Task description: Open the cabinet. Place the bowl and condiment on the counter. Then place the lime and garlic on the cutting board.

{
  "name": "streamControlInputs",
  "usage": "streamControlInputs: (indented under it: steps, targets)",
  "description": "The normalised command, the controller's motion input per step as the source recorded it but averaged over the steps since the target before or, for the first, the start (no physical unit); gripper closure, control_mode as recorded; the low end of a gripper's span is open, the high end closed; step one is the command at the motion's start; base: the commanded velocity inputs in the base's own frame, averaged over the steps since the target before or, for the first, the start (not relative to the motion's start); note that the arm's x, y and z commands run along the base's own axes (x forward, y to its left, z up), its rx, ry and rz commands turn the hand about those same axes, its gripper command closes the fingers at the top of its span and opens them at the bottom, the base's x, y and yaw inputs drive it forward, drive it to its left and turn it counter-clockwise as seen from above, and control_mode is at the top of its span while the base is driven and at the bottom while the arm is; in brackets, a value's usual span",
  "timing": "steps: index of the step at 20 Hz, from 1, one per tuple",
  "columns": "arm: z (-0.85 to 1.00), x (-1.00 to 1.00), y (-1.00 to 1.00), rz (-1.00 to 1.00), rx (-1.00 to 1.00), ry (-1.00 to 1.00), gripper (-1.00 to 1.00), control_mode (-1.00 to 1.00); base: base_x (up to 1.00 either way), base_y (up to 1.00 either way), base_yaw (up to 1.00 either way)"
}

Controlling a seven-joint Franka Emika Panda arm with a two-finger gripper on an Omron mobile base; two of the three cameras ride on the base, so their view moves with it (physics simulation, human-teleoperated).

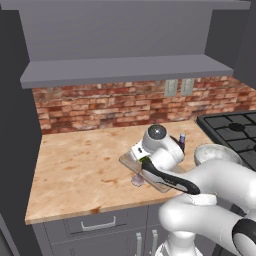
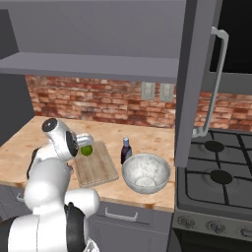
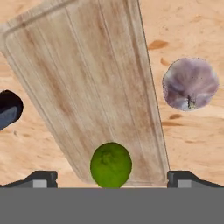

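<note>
My gripper (image 3: 112, 179) is open, its tips wide apart over one end of the cutting board (image 3: 87, 83). The lime (image 3: 111, 165) lies on that end of the board between the tips, touched by neither. Off the board, on the counter (image 3: 197, 140) beside its long edge, rests the garlic (image 3: 190, 84). The right base view shows the lime (image 2: 87, 150) under the hand, with the condiment (image 2: 126, 150) and the bowl (image 2: 146, 172) standing on the counter to the board's right. The cabinet (image 2: 194, 74) is open, its door swung out.
A black stove (image 2: 216, 182) adjoins the counter on the right, close to the bowl. The open cabinet door hangs out over the counter's right end. A brick wall (image 1: 110, 107) backs the counter. Grey drawers (image 1: 97, 225) run below the front edge.
</note>
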Motion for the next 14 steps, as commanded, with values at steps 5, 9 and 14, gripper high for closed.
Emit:
streamControlInputs:
  steps: [5, 9, 14]
  targets:
    - [0.15, -0.19, 0.00, 0.00, -0.05, 0.15, -1.00, -1.00, 0.00, 0.00, 0.00]
    - [0.22, -0.13, 0.00, 0.00, -0.05, 0.10, -1.00, -1.00, 0.00, 0.00, 0.00]
    - [0.09, -0.28, 0.07, 0.00, -0.03, 0.05, -1.00, -1.00, 0.00, 0.00, 0.00]
